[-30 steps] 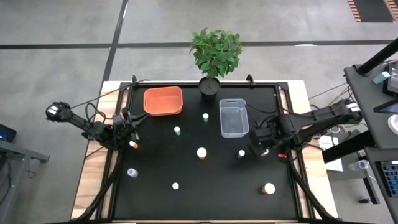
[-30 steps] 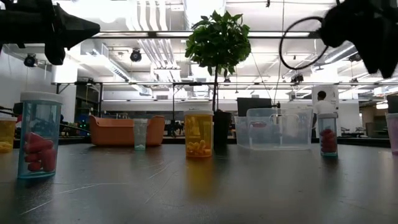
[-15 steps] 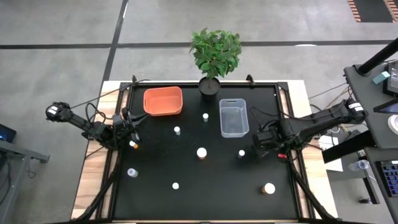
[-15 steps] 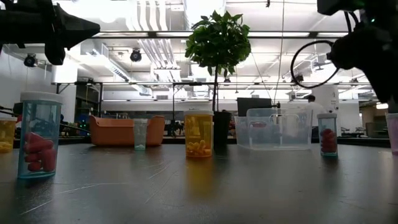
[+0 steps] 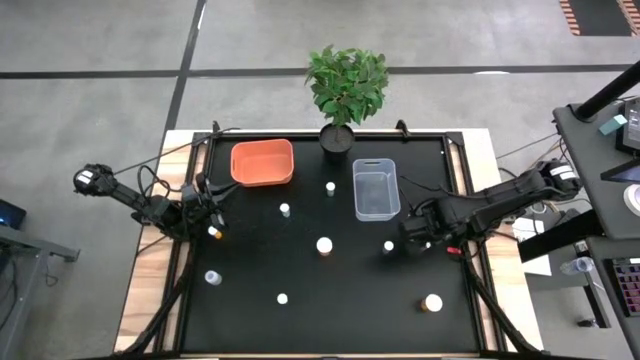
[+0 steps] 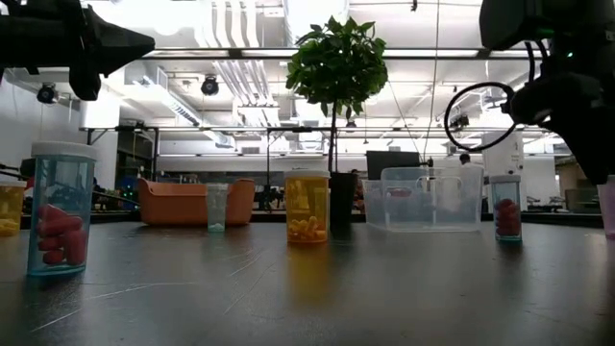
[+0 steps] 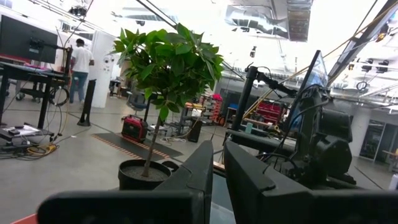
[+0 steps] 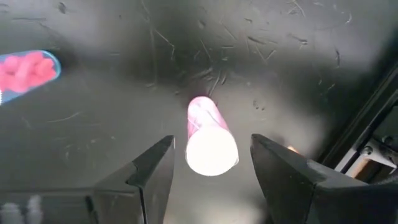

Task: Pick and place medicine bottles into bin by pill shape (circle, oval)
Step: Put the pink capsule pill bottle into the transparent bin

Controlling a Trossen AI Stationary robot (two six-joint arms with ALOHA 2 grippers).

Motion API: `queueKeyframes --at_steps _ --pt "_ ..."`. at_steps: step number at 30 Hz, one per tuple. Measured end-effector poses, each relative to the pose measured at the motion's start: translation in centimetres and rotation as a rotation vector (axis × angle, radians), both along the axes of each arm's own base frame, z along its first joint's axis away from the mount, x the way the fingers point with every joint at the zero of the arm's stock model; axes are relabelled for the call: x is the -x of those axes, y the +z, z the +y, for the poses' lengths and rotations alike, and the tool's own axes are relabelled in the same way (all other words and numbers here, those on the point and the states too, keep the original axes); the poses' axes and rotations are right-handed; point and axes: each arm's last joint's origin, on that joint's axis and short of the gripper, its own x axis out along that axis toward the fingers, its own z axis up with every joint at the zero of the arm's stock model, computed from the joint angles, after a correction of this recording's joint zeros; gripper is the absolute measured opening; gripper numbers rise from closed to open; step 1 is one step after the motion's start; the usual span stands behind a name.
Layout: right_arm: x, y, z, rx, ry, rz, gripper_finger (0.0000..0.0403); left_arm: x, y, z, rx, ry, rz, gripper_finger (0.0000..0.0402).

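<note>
black table (image 5: 300, 320), bottles (image 5: 324, 245), two bins (image 5: 262, 162), plant (image 5: 346, 85)

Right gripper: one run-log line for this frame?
right gripper: open, above pink bottle, not gripping | left gripper: shut, parked at table's left edge | clear bin: no bottles seen inside

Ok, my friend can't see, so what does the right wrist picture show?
The right pincer hangs open above a pink bottle with a white cap, one finger on each side, not touching it. Another bottle of pink pills stands farther off on the black table.

grey floor (image 5: 100, 50), bright ceiling lights (image 6: 231, 58)
</note>
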Motion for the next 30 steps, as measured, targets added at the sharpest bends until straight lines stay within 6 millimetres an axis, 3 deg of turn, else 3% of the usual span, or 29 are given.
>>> queueKeyframes --at_steps 9,21,30 --pt "-0.27 -0.43 0.06 0.002 0.024 0.016 0.0198 0.00 0.00 0.00 0.000 0.000 0.000 0.0025" --pt "-0.31 -0.39 0.05 0.005 0.036 0.006 0.0102 0.00 0.00 0.00 0.000 0.000 0.000 0.0025" --pt "-0.36 -0.14 0.06 0.002 0.055 0.007 0.0132 0.00 0.00 0.00 0.000 0.000 0.000 0.0025"
